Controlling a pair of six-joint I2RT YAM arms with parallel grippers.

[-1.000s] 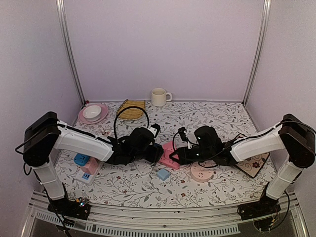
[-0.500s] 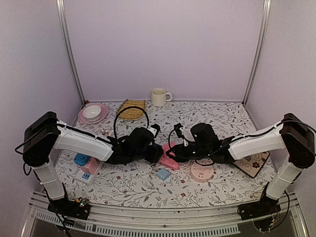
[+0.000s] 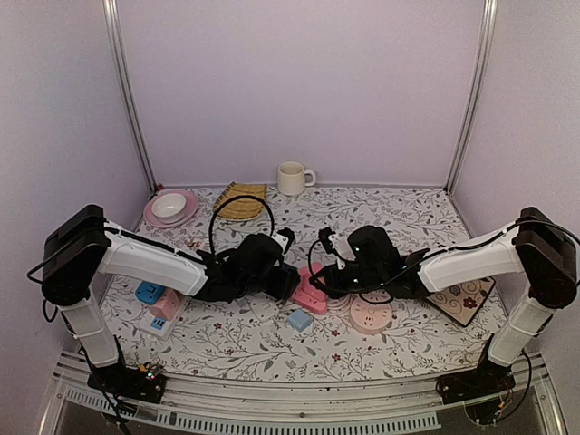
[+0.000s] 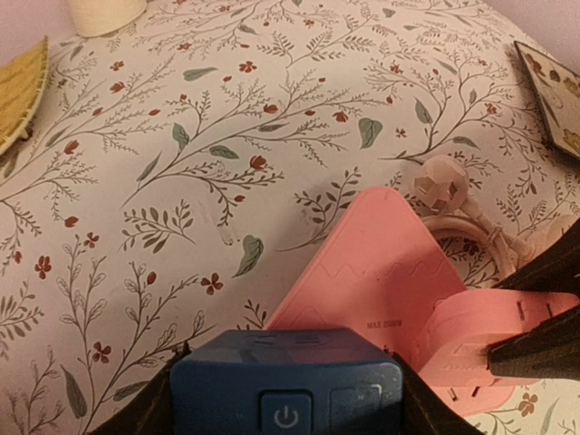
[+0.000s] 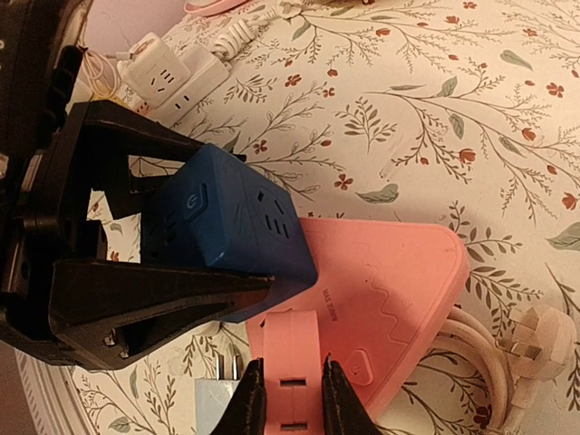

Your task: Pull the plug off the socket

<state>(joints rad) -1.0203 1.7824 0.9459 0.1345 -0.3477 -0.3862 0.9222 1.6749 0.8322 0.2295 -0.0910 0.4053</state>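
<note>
Right gripper point(image 5: 290, 376) clenched on pink plug point(image 5: 292, 335); left gripper point(image 4: 288, 372) grasped blue block point(image 5: 231, 217). Narrow pinch might slip under pull.

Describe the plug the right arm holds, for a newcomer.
Centre of the floral table, on the flat pink plastic power strip. The small pink slotted plug sits in the right jaws, beside a dark blue cube socket; only it matches the strip's pink.

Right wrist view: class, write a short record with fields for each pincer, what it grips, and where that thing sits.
left pincer: shut on blue socket cube
right pincer: shut on pink plug
pink plug: against pink socket block
blue socket cube: overlaps that block's corner; contact unclear
surface: floral tablecloth
</note>
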